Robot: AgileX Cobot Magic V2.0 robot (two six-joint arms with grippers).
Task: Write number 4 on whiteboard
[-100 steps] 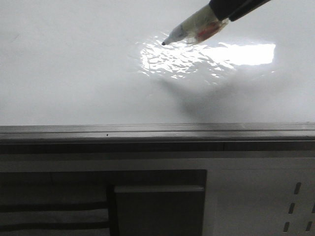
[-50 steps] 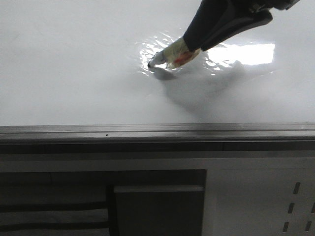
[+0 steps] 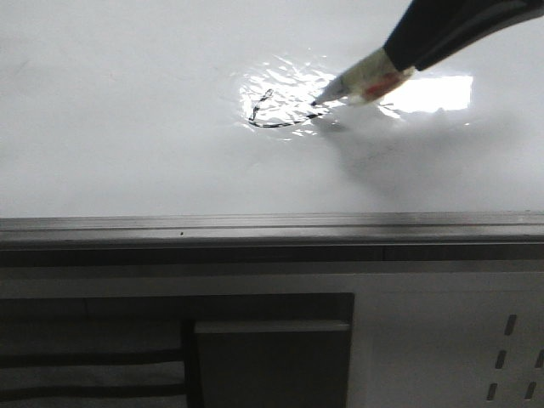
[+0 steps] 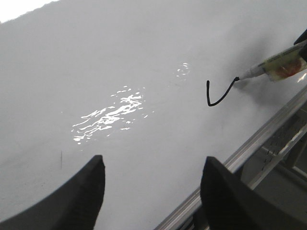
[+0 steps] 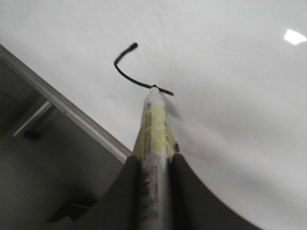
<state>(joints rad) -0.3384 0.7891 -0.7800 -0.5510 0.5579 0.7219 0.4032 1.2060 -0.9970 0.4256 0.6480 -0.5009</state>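
Front view: half a second ago the whiteboard (image 3: 127,102) carried no ink and my marker (image 3: 361,83) sat further toward 9 o'clock. Now a black stroke, the first part of the number 4 (image 3: 276,115), lies in the glare at about 12 o'clock of frame centre. It runs from a short hooked start across to just past the tip, which hovers just off the board near its 3 o'clock end. I judge the down-stroke and crossbar laid, with the upright yet to write. The edge rail (image 3: 255,228) runs below, well apart from the ink.

Left wrist view: my left tool (image 4: 151,191) has its fingers spread wide, holding nothing and hanging over bare board. The stroke and marker sit toward 2 o'clock, near the rail.

Right wrist view: my right tool (image 5: 154,165) is clamped on the marker, one finger pressed to each side of the barrel. The tip hovers just off the board near the end of the stroke.
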